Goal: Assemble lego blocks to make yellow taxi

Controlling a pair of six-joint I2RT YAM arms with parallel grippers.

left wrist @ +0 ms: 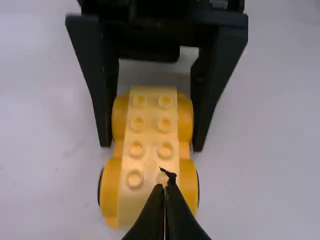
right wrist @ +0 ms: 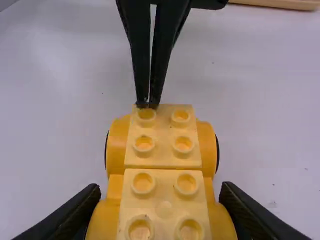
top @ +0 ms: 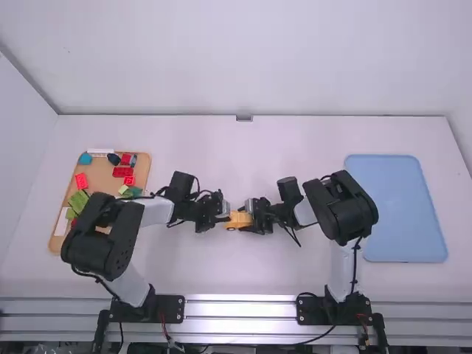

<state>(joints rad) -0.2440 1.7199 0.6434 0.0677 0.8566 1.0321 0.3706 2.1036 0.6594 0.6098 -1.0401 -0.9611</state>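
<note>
The yellow base (right wrist: pixel 164 140), pinched by the right gripper (left wrist: pixel 150 146), may tilt if the left gripper (right wrist: pixel 147 105), pressed together, pushes off-centre

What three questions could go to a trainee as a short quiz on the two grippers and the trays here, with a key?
1. True or false: the right gripper has the yellow car between its fingers.
2. Pick one. The left gripper's fingers are: A) wide apart; B) together; C) around a red block.
3. What colour is the tray that bears several red blocks?

Key: 1. true; 2. B; 3. tan
</note>
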